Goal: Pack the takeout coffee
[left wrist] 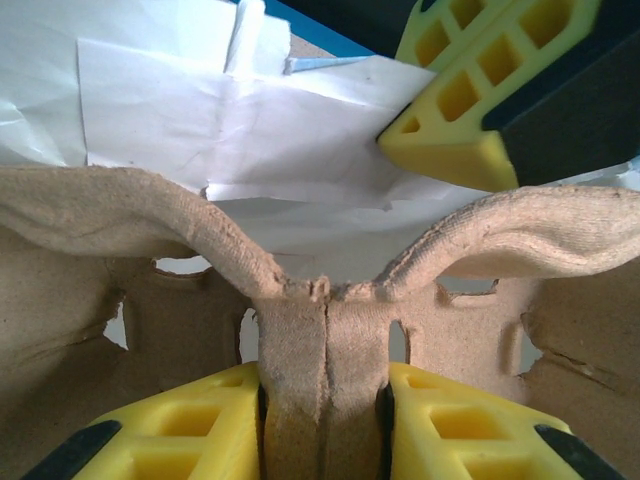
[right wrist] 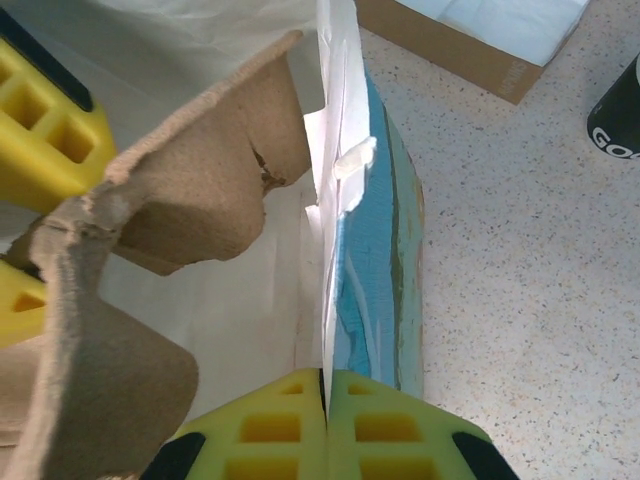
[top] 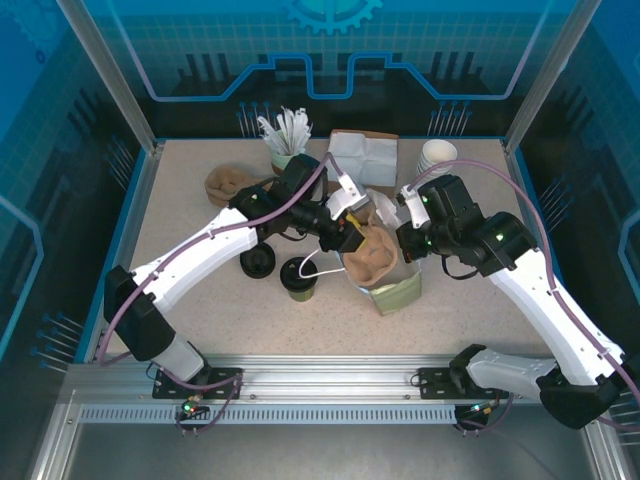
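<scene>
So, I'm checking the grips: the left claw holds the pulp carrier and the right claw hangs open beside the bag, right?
Not quite. The left claw does hold the carrier, but the right claw is shut on the edge of the bag, not open beside it. The right wrist view shows this.

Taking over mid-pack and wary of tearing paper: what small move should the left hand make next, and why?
Probably ease the carrier a little deeper into the bag. The left hand grips its centre ridge, the right hand pinches the bag's edge, holding the mouth open, and the carrier looks only partly inside.
</scene>
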